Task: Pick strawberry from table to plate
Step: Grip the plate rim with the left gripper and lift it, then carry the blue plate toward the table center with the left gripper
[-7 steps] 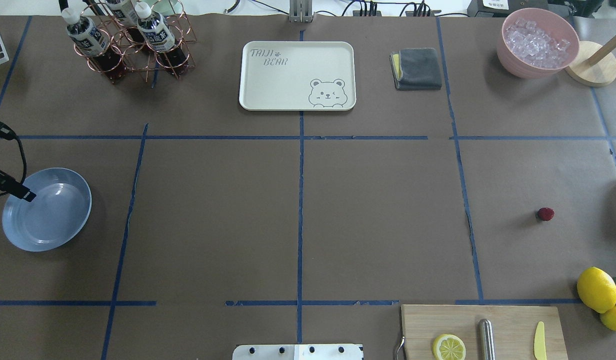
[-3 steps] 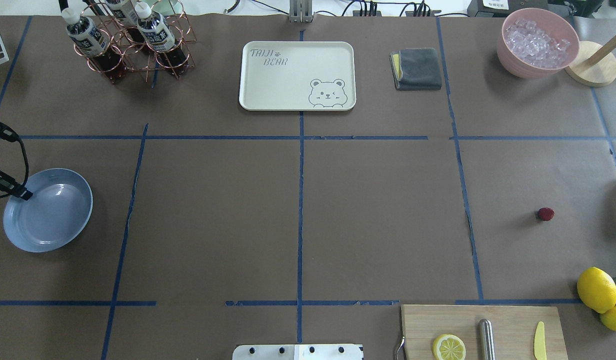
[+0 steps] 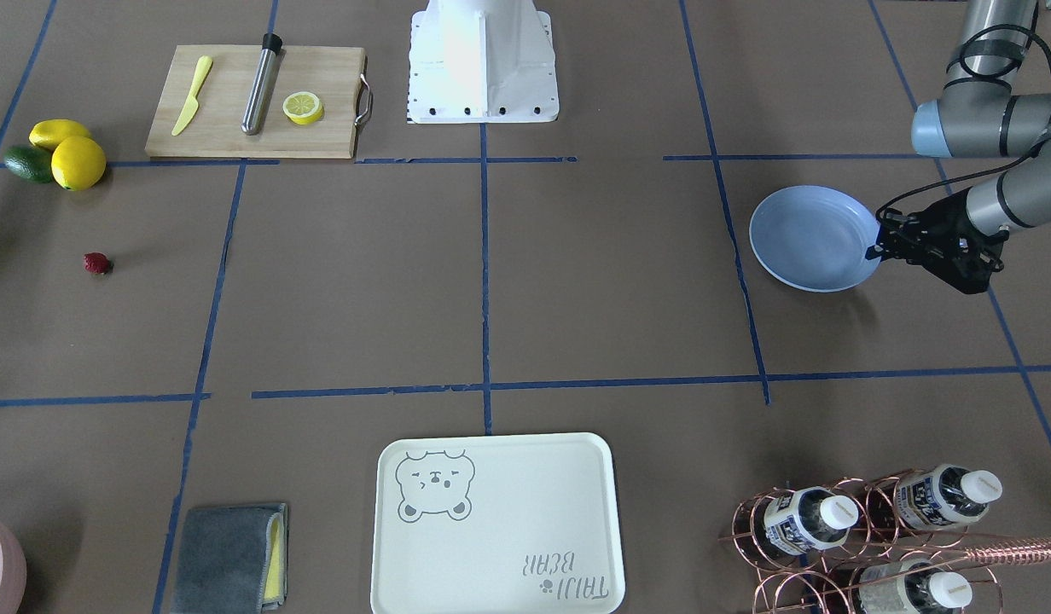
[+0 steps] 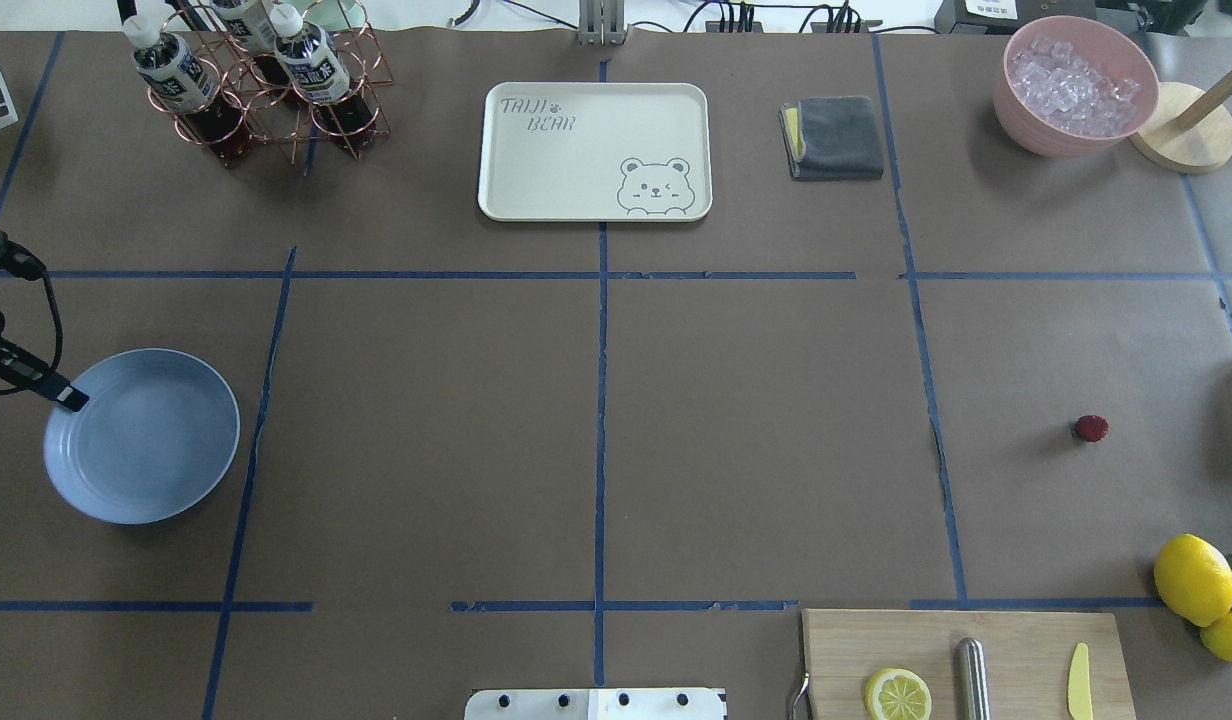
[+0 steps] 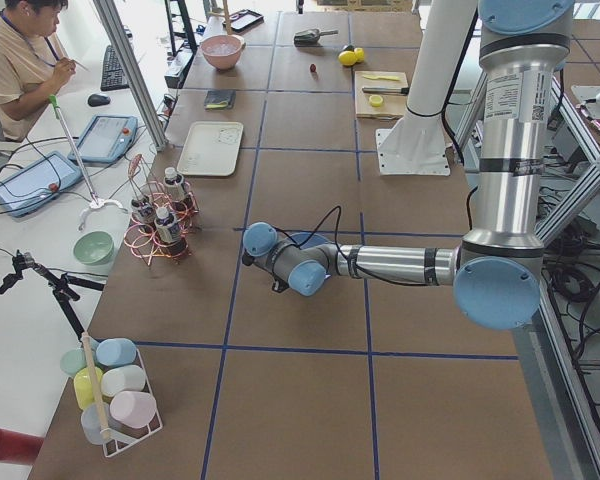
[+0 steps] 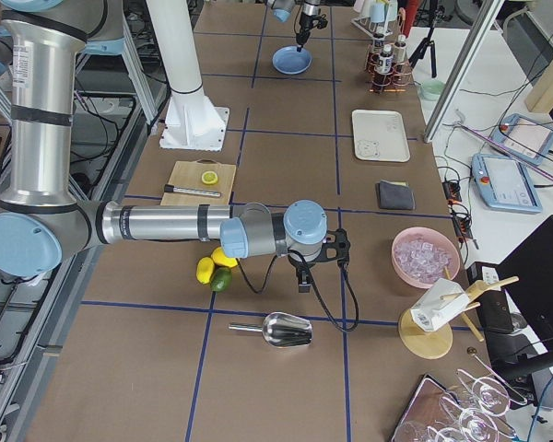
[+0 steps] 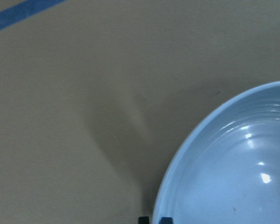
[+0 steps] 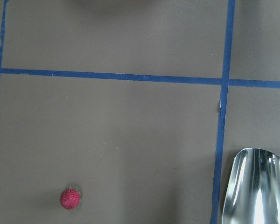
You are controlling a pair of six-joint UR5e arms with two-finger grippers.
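Note:
The strawberry [image 4: 1091,428] is a tiny dark-red berry lying alone on the brown table [image 4: 756,420] at the right; it also shows in the front view [image 3: 97,263] and low in the right wrist view [image 8: 70,198]. The pale-blue plate [image 4: 141,450] is held just above the table at the far left. My left gripper [image 4: 71,400] is shut on the plate's rim; in the left wrist view its fingertips [image 7: 143,219] straddle the edge of the plate [image 7: 233,186]. My right gripper [image 6: 303,287] hangs over the table's right part and only shows in the right side view, where it is wide open.
Two lemons [image 4: 1193,578] and an avocado lie at the right edge beside a cutting board [image 4: 966,660]. A metal scoop [image 8: 256,186] lies right of the strawberry. A cream bear tray [image 4: 594,150], bottle rack [image 4: 266,90], grey cloth [image 4: 834,137] and pink bowl [image 4: 1076,85] line the far side.
The plate has been lifted and carried to the right and slightly toward the robot, with my left gripper moving along on its rim. The strawberry has not moved.

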